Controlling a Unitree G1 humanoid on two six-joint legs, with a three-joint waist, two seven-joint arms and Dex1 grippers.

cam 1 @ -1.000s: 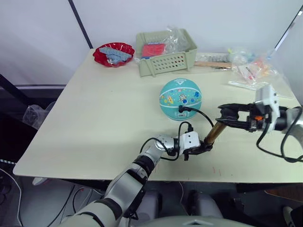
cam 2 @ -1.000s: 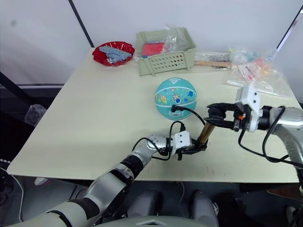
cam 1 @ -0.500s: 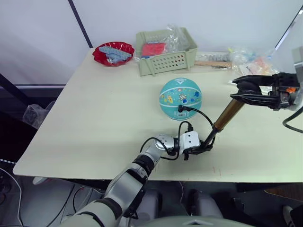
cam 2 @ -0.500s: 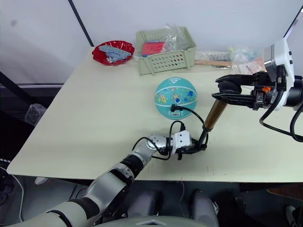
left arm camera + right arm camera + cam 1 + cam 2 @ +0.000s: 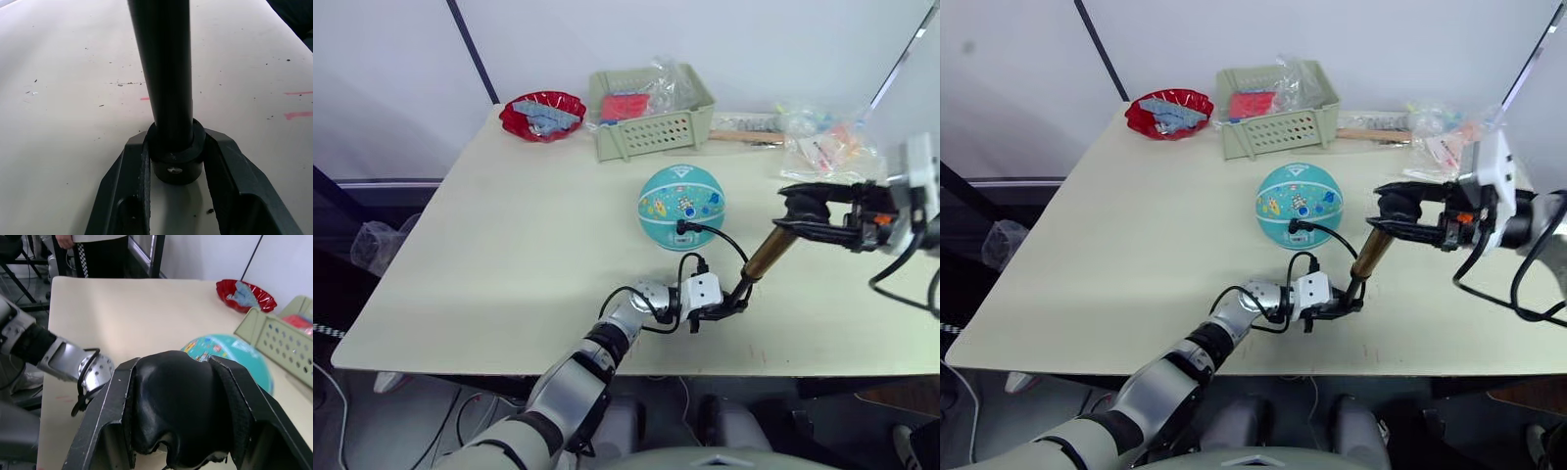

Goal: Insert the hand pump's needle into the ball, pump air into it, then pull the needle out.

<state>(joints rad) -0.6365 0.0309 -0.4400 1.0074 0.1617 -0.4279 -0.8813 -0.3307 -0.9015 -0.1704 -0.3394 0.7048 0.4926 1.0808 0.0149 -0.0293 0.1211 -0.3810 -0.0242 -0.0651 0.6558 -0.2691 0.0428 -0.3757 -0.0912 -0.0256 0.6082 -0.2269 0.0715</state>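
Centrally on the pale table (image 5: 489, 245) rests the ball (image 5: 682, 204), teal with cartoon prints, well short of the green basket (image 5: 651, 110) and red dish (image 5: 542, 114) at the far edge. Next in size, the hand pump (image 5: 762, 259) stands tilted just right of and nearer than the ball, its long axis running from its base cap on the table up and rightward to its black handle. From near the base, the black hose (image 5: 724, 245) loops to a small black fitting seated on the ball's near side; the needle itself is too small to tell, and is judged to be inserted. Left gripper (image 5: 724, 308): fingers clamped narrowly about the pump's base cap, as the left wrist view confirms. Right gripper (image 5: 803, 217): fingers closed on the handle at the raised end. Pumping, judged the step in hand, turns on the right gripper driving along this slanted axis toward the anchored left.
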